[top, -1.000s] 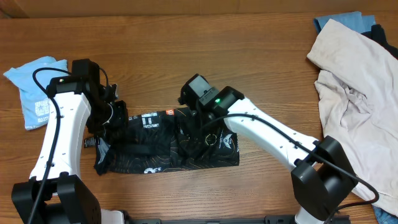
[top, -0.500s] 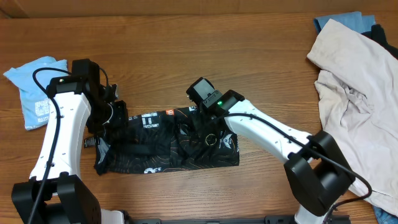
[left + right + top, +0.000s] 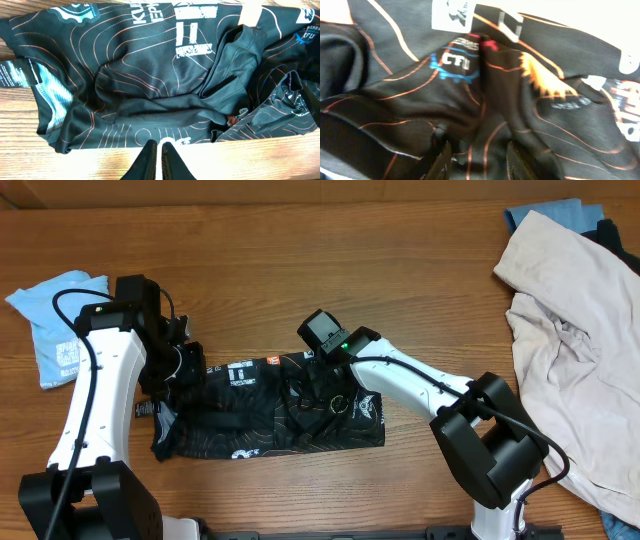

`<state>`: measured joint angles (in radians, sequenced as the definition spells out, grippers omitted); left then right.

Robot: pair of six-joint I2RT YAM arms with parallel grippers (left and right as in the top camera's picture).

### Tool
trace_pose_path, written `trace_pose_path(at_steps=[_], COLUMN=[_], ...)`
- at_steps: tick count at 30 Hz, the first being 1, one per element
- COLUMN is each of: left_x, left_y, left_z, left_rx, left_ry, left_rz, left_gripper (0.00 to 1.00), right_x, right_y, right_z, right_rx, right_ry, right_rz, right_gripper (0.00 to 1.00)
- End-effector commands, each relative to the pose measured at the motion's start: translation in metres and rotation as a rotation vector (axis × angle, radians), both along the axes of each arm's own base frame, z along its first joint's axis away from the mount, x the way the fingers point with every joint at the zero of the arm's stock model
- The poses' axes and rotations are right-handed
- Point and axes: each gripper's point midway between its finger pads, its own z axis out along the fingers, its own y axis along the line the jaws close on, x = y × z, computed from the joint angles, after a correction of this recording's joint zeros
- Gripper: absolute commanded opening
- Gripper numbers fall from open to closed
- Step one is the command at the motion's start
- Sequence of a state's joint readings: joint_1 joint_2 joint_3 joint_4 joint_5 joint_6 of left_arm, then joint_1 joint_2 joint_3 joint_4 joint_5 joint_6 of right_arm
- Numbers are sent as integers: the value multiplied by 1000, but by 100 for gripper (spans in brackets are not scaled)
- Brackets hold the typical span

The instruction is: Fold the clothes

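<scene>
The black T-shirt (image 3: 250, 430) with orange contour lines and white lettering lies as a rumpled strip at the table's middle front. My left gripper (image 3: 186, 372) hovers at its left end. In the left wrist view its fingers (image 3: 158, 146) are shut with nothing between them, over bare wood just beside the shirt's hem (image 3: 150, 75). My right gripper (image 3: 318, 387) is down on the right half of the shirt. In the right wrist view it (image 3: 477, 150) is shut on a raised fold of the black fabric (image 3: 545, 60), which fills the gap between the fingers.
A folded light blue garment (image 3: 58, 322) lies at the far left. A big cream garment (image 3: 580, 330) is heaped at the right edge, with a blue one (image 3: 555, 212) and a dark one (image 3: 615, 235) under it at the back.
My right gripper's jaws have narrowed onto the fold of shirt fabric, and its arm has swung in slightly. The left arm and its gripper have not moved.
</scene>
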<state>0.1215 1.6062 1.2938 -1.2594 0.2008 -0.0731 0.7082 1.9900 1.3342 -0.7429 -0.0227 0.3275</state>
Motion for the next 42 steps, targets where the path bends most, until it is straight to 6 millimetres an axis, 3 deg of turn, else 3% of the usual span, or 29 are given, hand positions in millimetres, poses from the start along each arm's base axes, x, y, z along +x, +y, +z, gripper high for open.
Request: trace_pose_path(at_steps=[1,7,13,16,19,22,27,30,33,37,40,42], left_x=[0,0,0,-1,-1,-1,-1,-2,-3,-5,-16,-26], left_y=[0,1,1,0,0,0,0,0,0,0,5,19], left_z=[4,4,4,4,4,4,4,4,4,4,3,0], left_rx=[0,0,0,0,0,0,0,0,0,1,32,118], left_ry=[-14,-13,-13,-13,-13,-9,-9,-7,-4,5,53,102], left_rz=[12,12,12,12,12,12,12,12,11,11,18,64], left_gripper=[9,9,9,9,9,9,9,9,9,11,26,39], right_x=[3,-4,-39,-43,-33,-14,17,27,28,36,39,37], right_y=[14,53,100,108,102,87,60,47,26,-29,-85,-117], right_z=[10,38,76,85,80,81,104,110,103,84,75,73], right_rx=[69,246,583,647,595,501,400,387,338,132,-79,-175], right_ry=[-3,25,116,125,91,35,-68,-67,-21,12,25,45], right_rz=[35,196,475,502,466,402,322,283,218,35,-135,-204], right_gripper=[40,40,46,47,48,55,68,68,67,67,68,69])
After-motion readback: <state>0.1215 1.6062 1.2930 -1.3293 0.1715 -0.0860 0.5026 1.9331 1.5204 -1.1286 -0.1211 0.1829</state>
